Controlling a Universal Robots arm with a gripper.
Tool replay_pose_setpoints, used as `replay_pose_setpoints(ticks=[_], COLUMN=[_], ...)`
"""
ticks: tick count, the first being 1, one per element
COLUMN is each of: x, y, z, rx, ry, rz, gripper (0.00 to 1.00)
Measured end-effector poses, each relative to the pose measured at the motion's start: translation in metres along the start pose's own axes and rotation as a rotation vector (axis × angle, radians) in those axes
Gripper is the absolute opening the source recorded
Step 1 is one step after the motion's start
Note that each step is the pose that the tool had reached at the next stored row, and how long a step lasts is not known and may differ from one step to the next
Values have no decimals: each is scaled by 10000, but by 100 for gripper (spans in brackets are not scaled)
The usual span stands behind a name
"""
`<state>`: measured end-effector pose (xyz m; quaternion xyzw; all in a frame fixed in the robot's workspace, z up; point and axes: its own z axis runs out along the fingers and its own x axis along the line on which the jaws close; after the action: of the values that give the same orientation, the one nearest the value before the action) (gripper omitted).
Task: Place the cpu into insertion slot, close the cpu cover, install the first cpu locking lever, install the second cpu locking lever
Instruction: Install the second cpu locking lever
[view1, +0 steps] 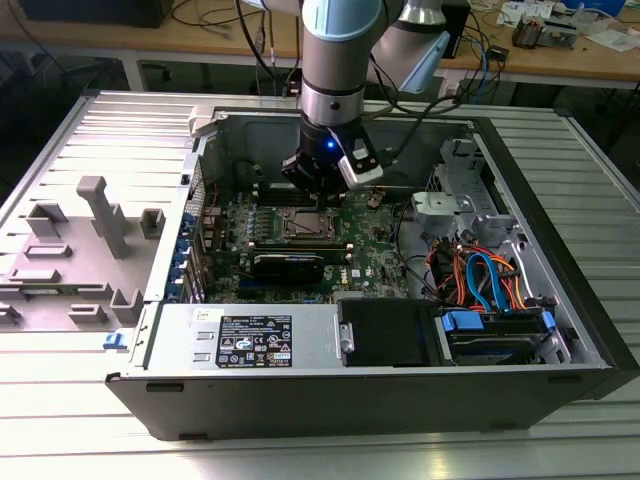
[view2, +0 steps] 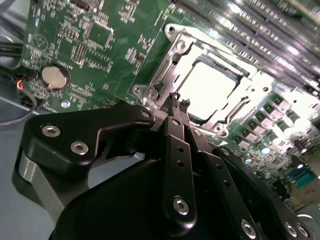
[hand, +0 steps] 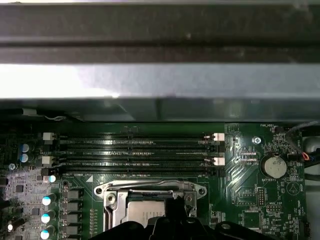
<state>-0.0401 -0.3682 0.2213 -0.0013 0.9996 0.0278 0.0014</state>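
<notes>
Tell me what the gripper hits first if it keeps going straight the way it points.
Probably the cpu cover at the socket's edge: the gripper tips sit just above it, fingers together. Depth is unclear.

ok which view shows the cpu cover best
The second wrist view: the cpu cover lies flat as a silver frame around the bright cpu, close up, beyond the tool. The first wrist view shows its far edge. In the exterior view it is small, below the arm.

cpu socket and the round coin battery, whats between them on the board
In the second wrist view, only green motherboard with small soldered chips lies between the insertion slot and the coin battery. The gripper hangs at the slot's near edge, not between them.
</notes>
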Motion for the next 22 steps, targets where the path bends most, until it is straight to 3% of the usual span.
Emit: replay_pose_setpoints(ticks=[4,8,10,12,18,22], x=[0,0,-1,-1,0,1], y=[-19,-14,-17,-49,-280,-292], z=[-6,-89,-89,-91,-103,-112], rx=[3,2,0,-2,-27,-25], ry=[1,0,0,1,1,1], rz=[1,0,-1,-1,0,1], gripper=[11,11,11,11,11,11])
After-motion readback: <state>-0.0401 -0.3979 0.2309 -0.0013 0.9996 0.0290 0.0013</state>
